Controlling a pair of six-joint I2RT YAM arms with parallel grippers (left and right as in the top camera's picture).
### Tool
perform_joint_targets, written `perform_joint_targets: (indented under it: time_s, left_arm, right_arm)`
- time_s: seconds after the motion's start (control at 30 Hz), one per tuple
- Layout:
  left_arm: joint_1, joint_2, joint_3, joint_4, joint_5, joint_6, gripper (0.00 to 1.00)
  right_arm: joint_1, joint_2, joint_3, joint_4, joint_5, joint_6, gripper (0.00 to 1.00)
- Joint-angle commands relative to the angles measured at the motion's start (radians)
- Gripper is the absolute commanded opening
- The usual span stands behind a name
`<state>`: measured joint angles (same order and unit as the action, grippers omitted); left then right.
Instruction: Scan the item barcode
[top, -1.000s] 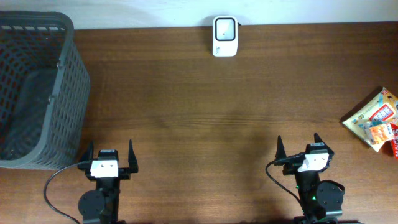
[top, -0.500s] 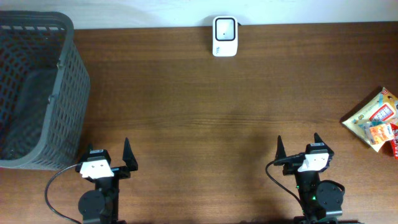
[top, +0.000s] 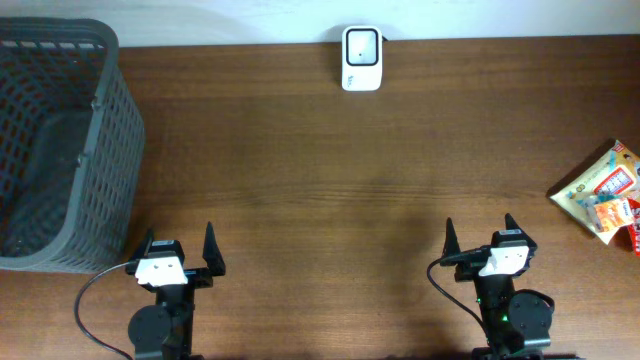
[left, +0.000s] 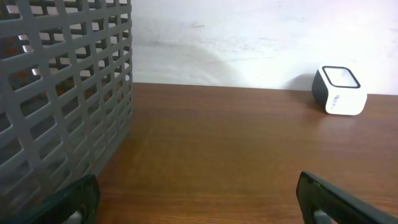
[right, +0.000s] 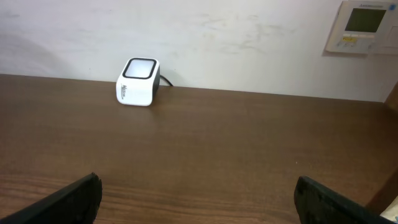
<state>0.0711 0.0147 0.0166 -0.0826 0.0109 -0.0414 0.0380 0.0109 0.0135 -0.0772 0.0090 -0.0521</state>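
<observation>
The overhead view and the right wrist view give me the packets (top: 603, 190), a small heap of snack bags at the far right edge of the table (top: 320, 190). They lie well apart from both arms and are partly cut off by the frame; the right wrist camera catches just a corner of them. The scanner (top: 361, 45), a white cube, sits mid-table at the back edge, and all three views show it. The right wrist view alone shows a wall panel (right: 364, 26) with a small display, upper right. The basket (top: 60, 140), grey mesh, stands at the left, near the left gripper (top: 178, 240), and fills the left of that wrist's view. The left gripper and the right gripper (top: 480, 228) both have their jaws spread wide, holding nothing. The top is brown wood grain, with a scuffed white wall behind. I can't read the packet print or make out a barcode.
</observation>
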Motion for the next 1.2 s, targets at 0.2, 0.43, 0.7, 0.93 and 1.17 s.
perform_joint_targets:
  time_s: [0.2, 0.43, 0.7, 0.93, 1.17]
  left_arm:
    - [-0.004, -0.01, -0.008, -0.001, -0.003, 0.057, 0.99]
    - [-0.004, -0.01, -0.008, 0.0, 0.0, 0.057, 0.99]
    - [-0.004, -0.01, -0.008, 0.0, 0.0, 0.057, 0.99]
    - [-0.004, -0.01, -0.008, 0.0, 0.0, 0.057, 0.99]
    - [-0.004, -0.01, -0.008, 0.0, 0.0, 0.057, 0.99]
  right_arm:
    - [-0.006, -0.007, -0.008, -0.004, -0.002, 0.0, 0.98]
    - [-0.006, -0.007, -0.008, -0.004, -0.002, 0.0, 0.98]
    - [-0.006, -0.007, -0.008, -0.004, -0.002, 0.0, 0.98]
    - [-0.006, -0.007, -0.008, -0.004, -0.002, 0.0, 0.98]
    - [-0.006, -0.007, -0.008, -0.004, -0.002, 0.0, 0.98]
